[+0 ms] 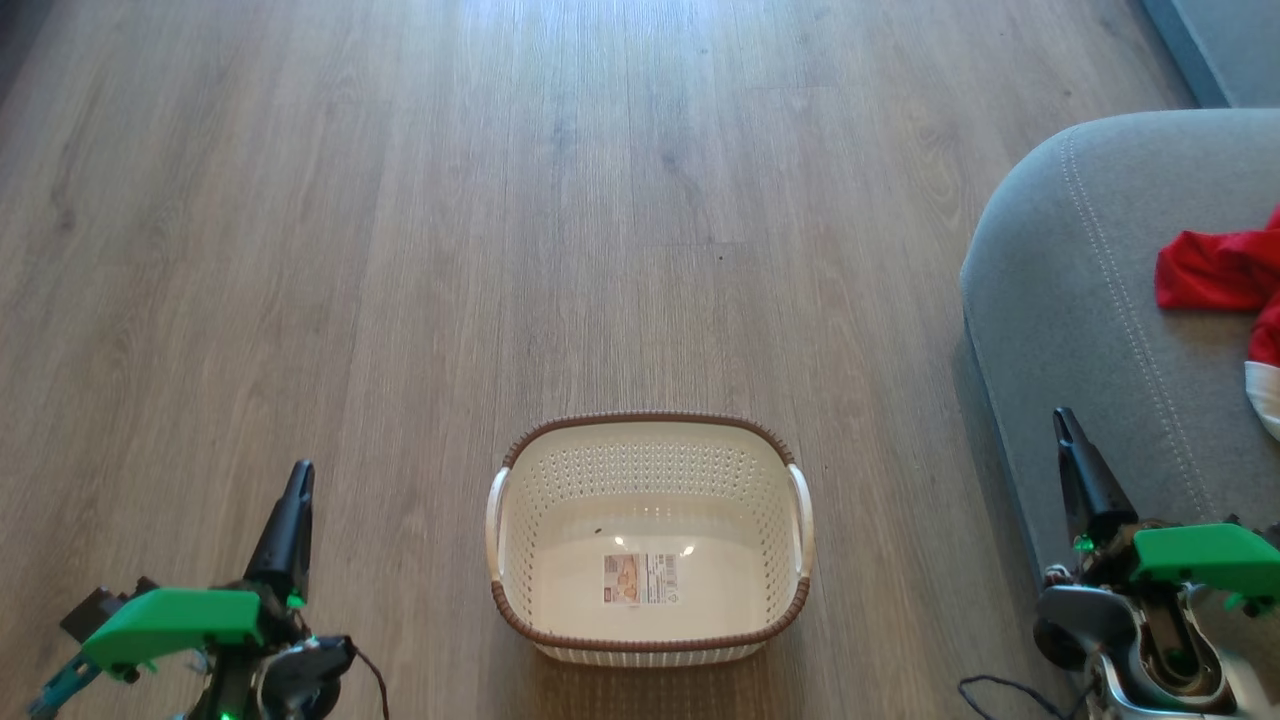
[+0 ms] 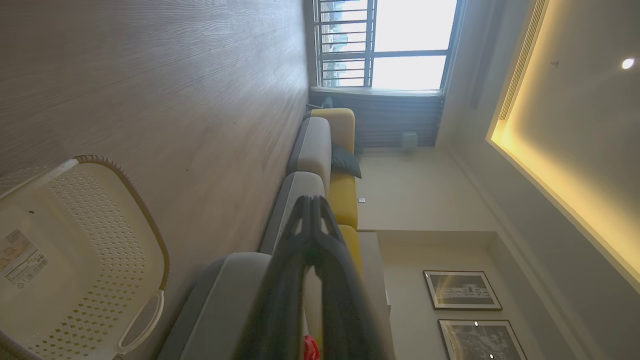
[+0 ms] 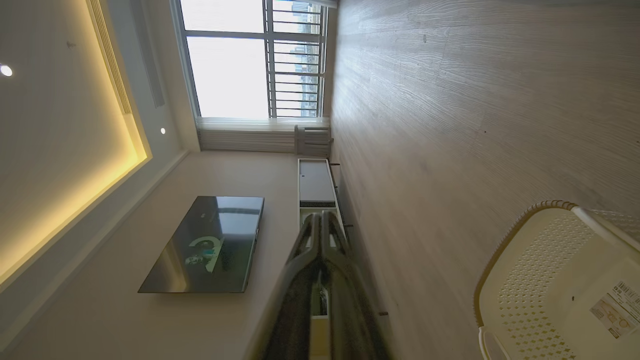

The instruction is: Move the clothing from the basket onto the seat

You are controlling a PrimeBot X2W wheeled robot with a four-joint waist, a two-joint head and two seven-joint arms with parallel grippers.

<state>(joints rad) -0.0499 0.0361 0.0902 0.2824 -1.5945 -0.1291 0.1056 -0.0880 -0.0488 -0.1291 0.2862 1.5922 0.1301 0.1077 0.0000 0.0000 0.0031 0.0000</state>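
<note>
The cream basket (image 1: 650, 450) with a brown rim stands on the wood floor at the bottom centre, with nothing in it but a label sticker on its bottom. Red clothing (image 1: 1225, 275) with a white panel lies on the grey seat (image 1: 1080, 300) at the right edge. My left gripper (image 1: 296, 480) is shut and holds nothing, low at the left, well apart from the basket. My right gripper (image 1: 1062, 420) is shut too, over the seat's front edge. The left wrist view shows the basket (image 2: 100, 215), the seat (image 2: 225, 290) and a bit of red clothing (image 2: 310, 347). The basket (image 3: 550, 260) also appears in the right wrist view.
Wood floor (image 1: 500, 200) stretches ahead and to the left. A long sofa with yellow backs (image 2: 342, 190) runs toward a bright window (image 2: 400, 45). On the opposite wall hangs a dark screen (image 3: 205, 245), and a low cabinet (image 3: 315, 185) stands below it.
</note>
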